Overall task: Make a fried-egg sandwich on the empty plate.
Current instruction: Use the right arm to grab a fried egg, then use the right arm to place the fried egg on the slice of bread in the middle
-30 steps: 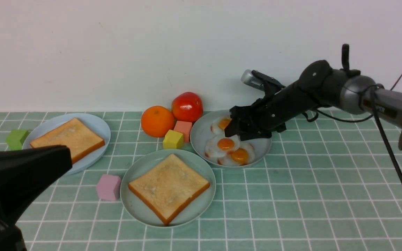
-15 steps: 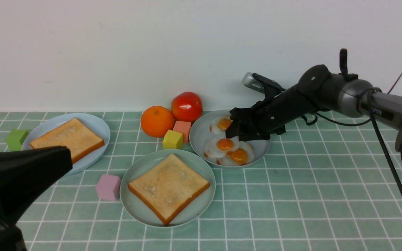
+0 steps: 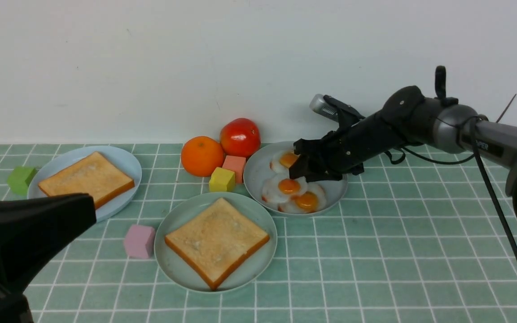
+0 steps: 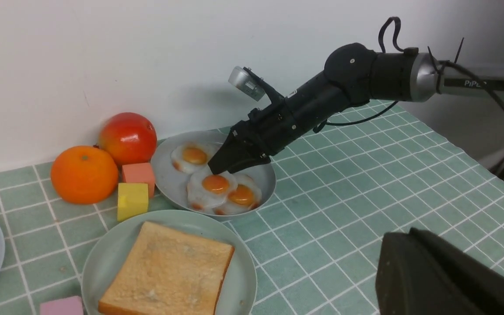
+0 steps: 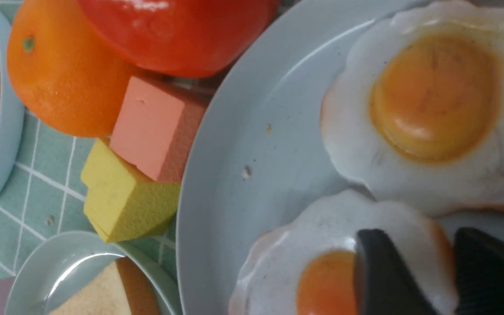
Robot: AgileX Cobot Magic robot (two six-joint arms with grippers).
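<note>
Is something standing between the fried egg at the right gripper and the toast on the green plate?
Nothing visible does. The fried egg lies in the grey plate, right beside the green plate; the yellow cube stands aside.

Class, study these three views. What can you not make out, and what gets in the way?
- Whether the right tool grips the middle fried egg: front view, its own body covers the contact; right wrist view, the frame edge cuts the fingers off.
- Far egg: partly behind the tool, front view.
- Toast on the sky-blue plate: near corner behind the left arm, front view.
</note>
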